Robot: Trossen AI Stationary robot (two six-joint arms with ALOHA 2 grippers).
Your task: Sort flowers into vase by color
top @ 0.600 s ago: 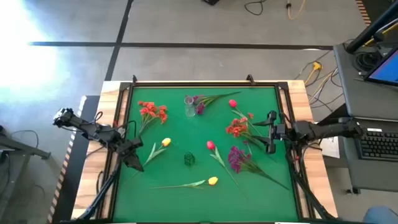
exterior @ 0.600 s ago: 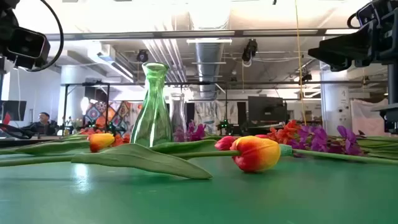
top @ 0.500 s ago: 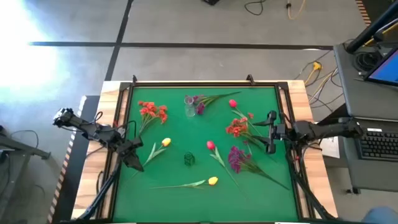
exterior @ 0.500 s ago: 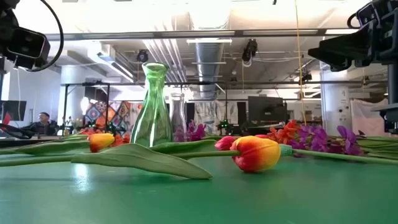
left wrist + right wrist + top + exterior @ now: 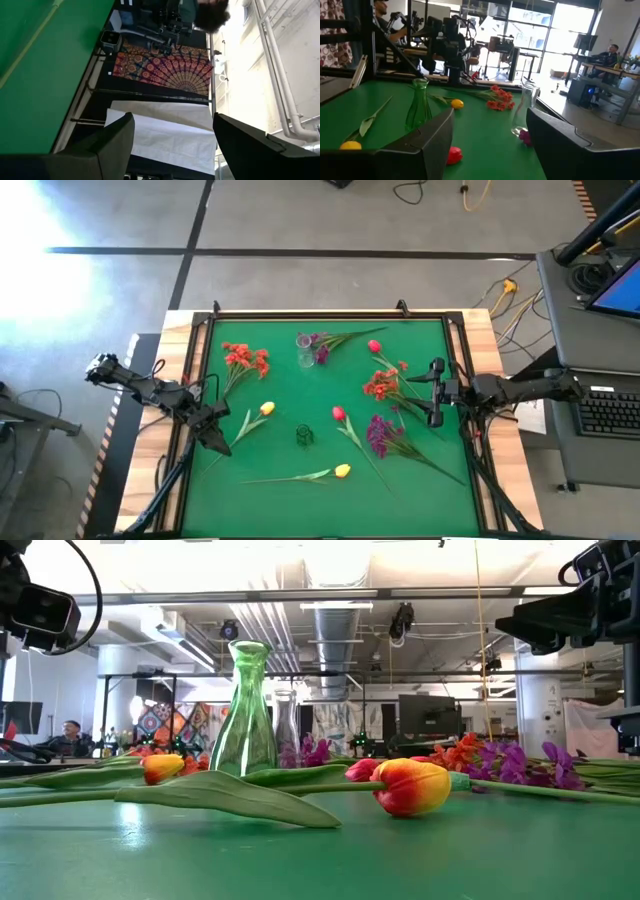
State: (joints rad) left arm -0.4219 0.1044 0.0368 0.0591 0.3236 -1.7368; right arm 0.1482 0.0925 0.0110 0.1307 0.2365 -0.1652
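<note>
High view shows almost no change from a moment ago: the flowers lie in the same spots, and the left tool (image 5: pixel 213 436) sits just as before near the left edge of the green tabletop (image 5: pixel 280 455). The clear vase (image 5: pixel 304 350) stands at the far side, small and narrow, made of see-through glass. A purple spray (image 5: pixel 322 348) lies just beside it, and a pink tulip (image 5: pixel 373 346) is close by to the right. A green glass vase (image 5: pixel 305 436) with a thin neck stands near the middle. An orange-red spray (image 5: pixel 246 360) lies at the far left, and a second orange-red spray (image 5: pixel 382 385) lies on the right, just beside the right tool (image 5: pixel 433 393). A yellow tulip (image 5: pixel 266 409) lies near the left tool, another yellow tulip (image 5: pixel 342 471) lies at the near side, and a pink-red tulip (image 5: pixel 338 414) is in the middle. A bigger purple spray (image 5: pixel 381 433) lies on the right side. The stems are thin and green with long flat leaves. Both arms reach in low from the sides, held above the cloth. The left tool is spread apart and holds nothing. The right tool is spread apart too, also with nothing in it.
</note>
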